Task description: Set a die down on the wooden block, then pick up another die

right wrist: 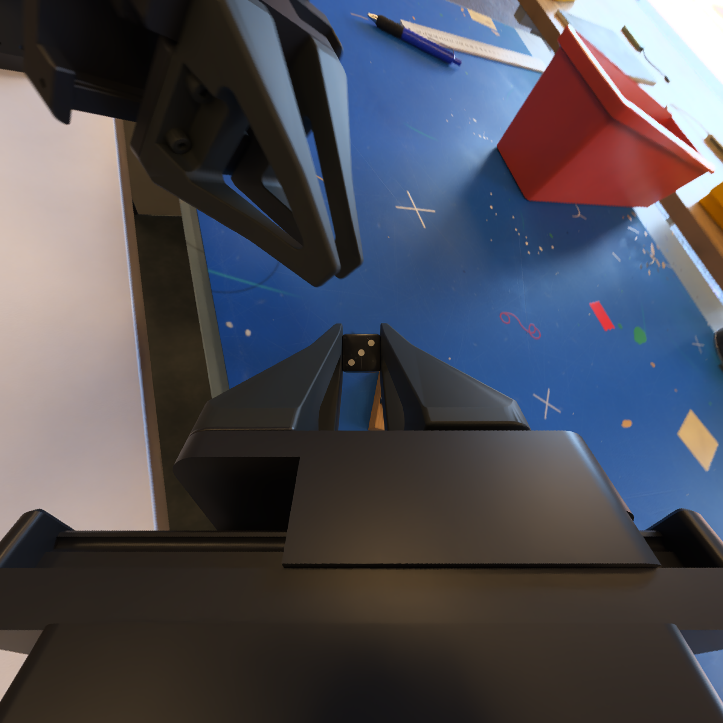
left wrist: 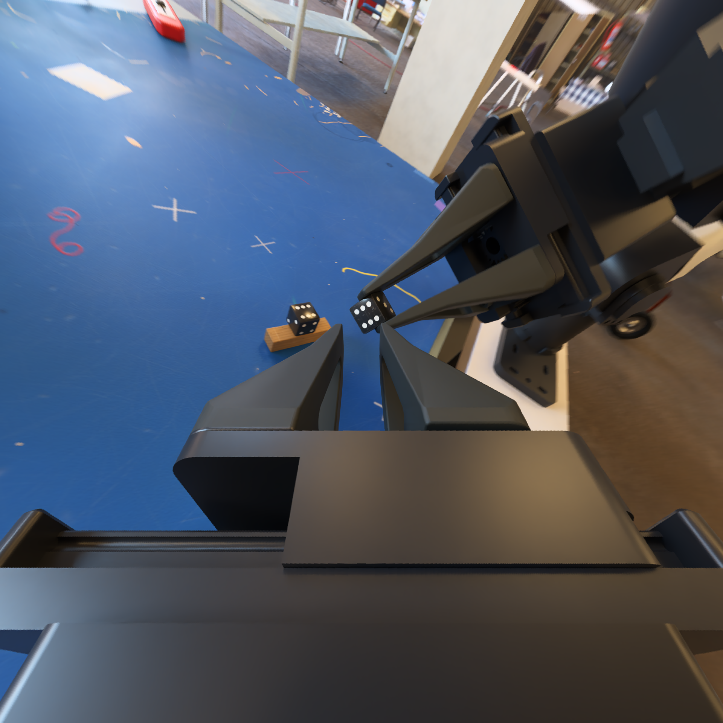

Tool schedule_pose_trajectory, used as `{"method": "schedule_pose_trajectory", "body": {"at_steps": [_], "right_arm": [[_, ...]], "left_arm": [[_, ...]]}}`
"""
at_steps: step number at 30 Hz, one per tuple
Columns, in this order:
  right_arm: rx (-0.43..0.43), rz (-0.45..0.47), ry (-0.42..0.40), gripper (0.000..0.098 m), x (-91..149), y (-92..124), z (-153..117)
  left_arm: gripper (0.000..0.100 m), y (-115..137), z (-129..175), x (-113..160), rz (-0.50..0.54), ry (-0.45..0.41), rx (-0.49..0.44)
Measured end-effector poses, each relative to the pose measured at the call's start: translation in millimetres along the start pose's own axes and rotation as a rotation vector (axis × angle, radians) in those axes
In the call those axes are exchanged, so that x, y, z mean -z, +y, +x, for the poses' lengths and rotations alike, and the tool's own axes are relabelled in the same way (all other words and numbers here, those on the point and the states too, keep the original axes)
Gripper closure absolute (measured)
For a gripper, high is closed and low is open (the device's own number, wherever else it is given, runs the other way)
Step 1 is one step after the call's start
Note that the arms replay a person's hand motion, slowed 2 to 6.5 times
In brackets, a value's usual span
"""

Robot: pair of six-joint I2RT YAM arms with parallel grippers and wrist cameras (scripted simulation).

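You're working over the blue table (left wrist: 137,274), and the first half looks done: one black die (left wrist: 302,319) already sits on the wooden block (left wrist: 291,338), just left of centre in the left wrist view. So you're on the second step, I'd say. The right gripper (right wrist: 360,332) has its jaws clamped on the other die (right wrist: 360,352), and in the left wrist view that die (left wrist: 371,315) seems to be lifted off the table right of the block, though that's hard to call. The left gripper (left wrist: 360,326) hangs with its jaws slightly apart and nothing between them, fingertips almost touching the held die, so back it off before anything else. Next move is probably just a clean lift, keeping clear of the block. The right wrist view gives you the squeeze itself plus the red box (right wrist: 598,133) upper right and a pen (right wrist: 414,35) and ruler (right wrist: 489,49) along the top; only a sliver of the block shows there, no placed die.
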State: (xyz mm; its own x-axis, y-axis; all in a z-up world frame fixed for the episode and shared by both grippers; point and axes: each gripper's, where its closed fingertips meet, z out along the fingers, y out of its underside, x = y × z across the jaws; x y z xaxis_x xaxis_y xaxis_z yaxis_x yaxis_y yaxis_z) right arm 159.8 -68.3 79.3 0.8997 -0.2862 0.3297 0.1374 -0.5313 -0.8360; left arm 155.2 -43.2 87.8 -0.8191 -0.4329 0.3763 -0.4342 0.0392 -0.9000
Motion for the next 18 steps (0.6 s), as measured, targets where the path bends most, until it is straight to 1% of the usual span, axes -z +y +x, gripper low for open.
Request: {"method": "schedule_pose_trajectory", "body": {"at_steps": [2,5,12,18], "right_arm": [[0.036,0.015,-0.005,0.0821,-1,-4,-2],[0.08,0.038,-0.008,0.0821,-1,-11,-4],[0.165,0.033,-0.017,0.0821,-4,-13,-7],[0.222,0.021,-0.018,0.0821,-4,-13,-8]], "left_arm": [[0.083,0,0,-1,0.001,0.036,0.078],[0.082,1,1,-3,0.001,0.064,0.136],[0.082,6,3,-3,-0.03,0.083,0.164],[0.083,6,5,-4,-0.04,0.116,0.213]]}}
